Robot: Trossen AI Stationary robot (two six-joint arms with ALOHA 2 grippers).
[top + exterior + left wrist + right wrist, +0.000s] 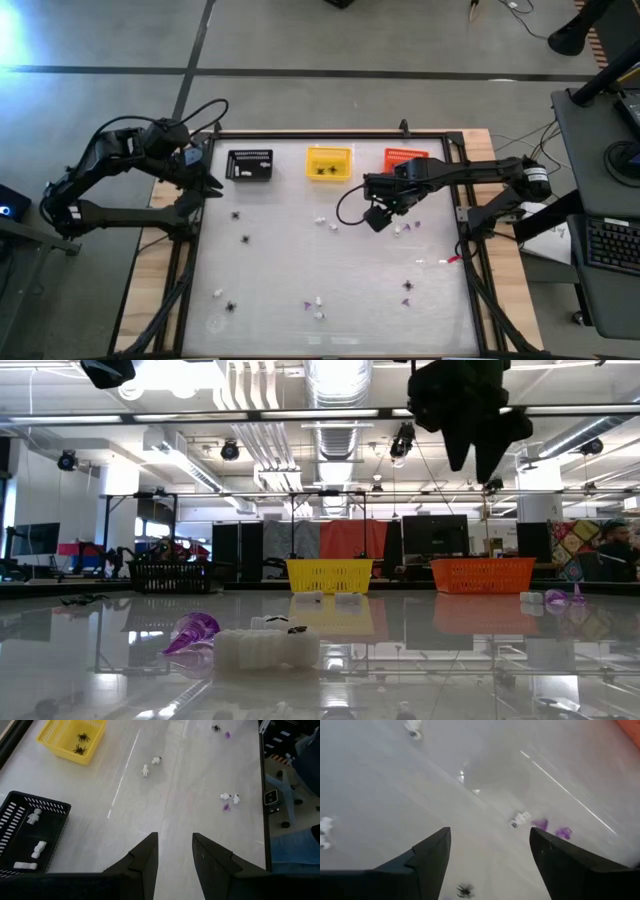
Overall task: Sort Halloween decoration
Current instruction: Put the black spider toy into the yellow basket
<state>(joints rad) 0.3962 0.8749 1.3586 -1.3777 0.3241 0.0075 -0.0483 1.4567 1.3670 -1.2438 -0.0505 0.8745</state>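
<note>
We see the tiny Halloween trinkets scattered over the glossy white table [280, 270]: white plastic skeleton bits [322, 219], black spider shapes [245, 239] and purple bits [407, 301]. Some already lie sorted, with white pieces in the black slatted basket [250, 165] and spiders in the yellow slatted basket [328, 163]; the orange slatted basket [404, 157] stands beside it. Our right gripper [376, 216] hangs above the table near a white-and-purple cluster [540, 824], jaws spread wide and empty. Our left gripper [205, 182] waits by the black basket, jaws parted, holding nothing. We judge each trinket light, rigid and prone to skidding, so we pinch across its body, fingertips low against the table.
</note>
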